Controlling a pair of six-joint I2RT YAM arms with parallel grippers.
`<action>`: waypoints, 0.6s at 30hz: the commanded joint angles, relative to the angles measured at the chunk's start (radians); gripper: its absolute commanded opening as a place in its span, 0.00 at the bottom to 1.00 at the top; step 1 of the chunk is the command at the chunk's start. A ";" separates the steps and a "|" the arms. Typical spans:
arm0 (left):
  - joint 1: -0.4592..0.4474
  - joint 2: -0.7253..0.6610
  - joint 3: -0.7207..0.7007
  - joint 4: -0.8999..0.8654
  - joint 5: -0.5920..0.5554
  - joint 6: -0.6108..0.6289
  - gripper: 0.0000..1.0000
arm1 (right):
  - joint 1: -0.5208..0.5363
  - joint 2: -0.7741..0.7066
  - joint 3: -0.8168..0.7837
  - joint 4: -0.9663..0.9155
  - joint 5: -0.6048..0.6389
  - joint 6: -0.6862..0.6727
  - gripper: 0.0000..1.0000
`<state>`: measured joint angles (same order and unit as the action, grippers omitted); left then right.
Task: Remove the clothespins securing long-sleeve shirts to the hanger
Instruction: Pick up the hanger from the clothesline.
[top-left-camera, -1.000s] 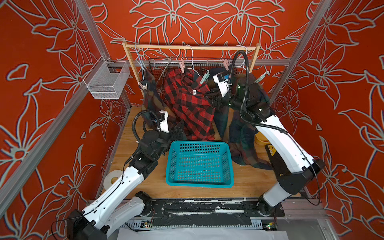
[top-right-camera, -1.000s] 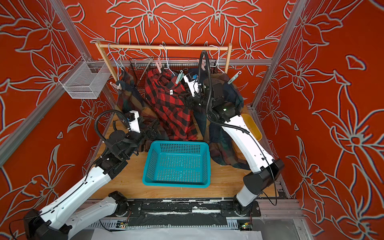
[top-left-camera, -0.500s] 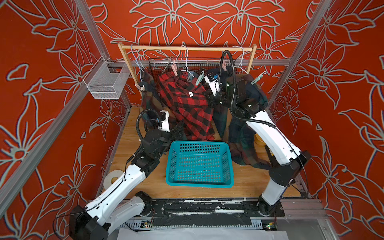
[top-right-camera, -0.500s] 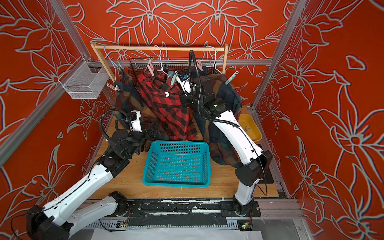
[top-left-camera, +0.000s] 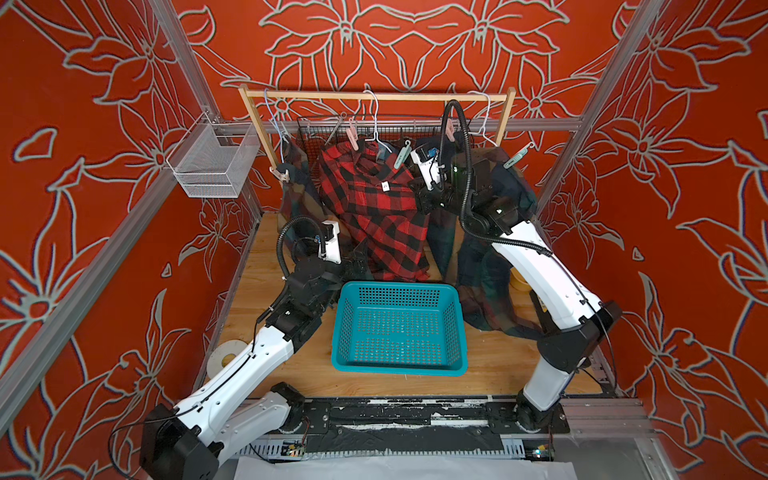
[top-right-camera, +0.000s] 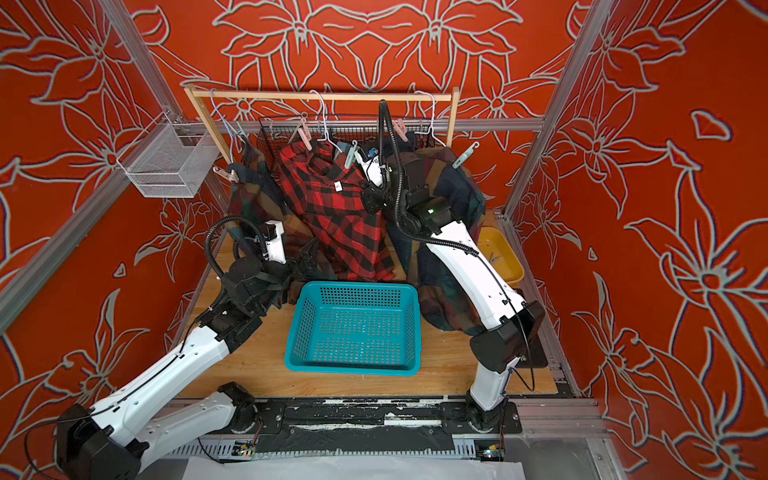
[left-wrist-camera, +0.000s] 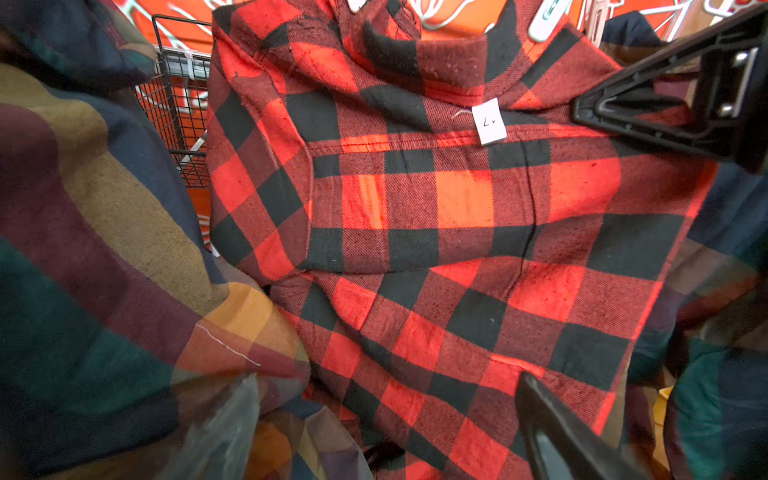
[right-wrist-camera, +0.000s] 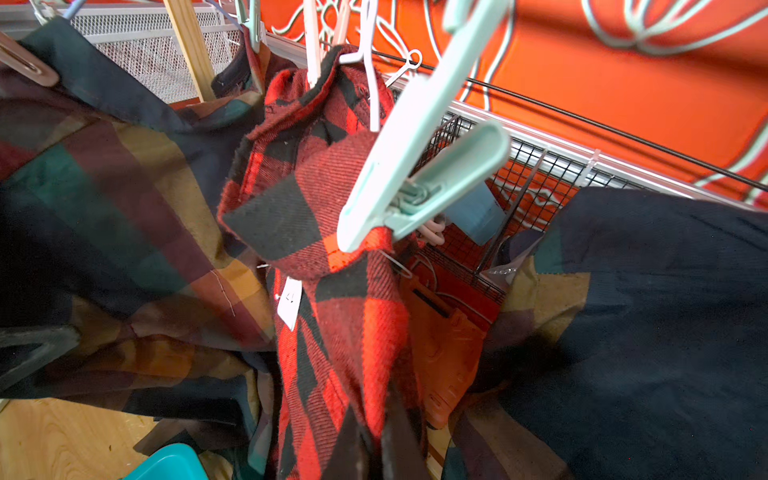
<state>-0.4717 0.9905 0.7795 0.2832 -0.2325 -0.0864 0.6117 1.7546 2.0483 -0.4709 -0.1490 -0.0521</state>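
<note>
Mint green plastic spring clothespin (right-wrist-camera: 415, 178) bites shoulder of red-and-black check long-sleeve shirt (right-wrist-camera: 332, 332) on thin white wire hanger (right-wrist-camera: 372, 83). Peg slants, handles up, bite end down.
Right tool (right-wrist-camera: 374, 453) pressed together, low, near side of peg. Cloth pinched or not: cannot tell.
Left tool (left-wrist-camera: 550, 245) spread wide, lower, well apart from peg.
Right arm nearer. Likely 1 reach up and far.

left arm (top-left-camera: 257, 357), right arm (top-left-camera: 536, 266): white link shells | black joint housings | black ribbed cable loops (top-left-camera: 286, 237) | white wrist camera modules (top-left-camera: 330, 241) | green light (top-left-camera: 456, 168)
</note>
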 joint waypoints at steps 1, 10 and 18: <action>-0.002 0.037 0.017 0.037 -0.027 -0.004 0.93 | 0.014 -0.051 0.026 0.056 0.015 -0.014 0.00; 0.005 0.082 0.036 0.046 -0.036 -0.012 0.93 | 0.015 -0.100 0.048 0.075 0.019 -0.012 0.00; 0.021 0.116 0.059 0.062 -0.017 -0.027 0.93 | 0.016 -0.119 0.050 0.084 0.022 -0.006 0.00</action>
<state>-0.4587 1.0939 0.8013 0.3023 -0.2523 -0.1020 0.6159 1.6901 2.0502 -0.4717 -0.1184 -0.0521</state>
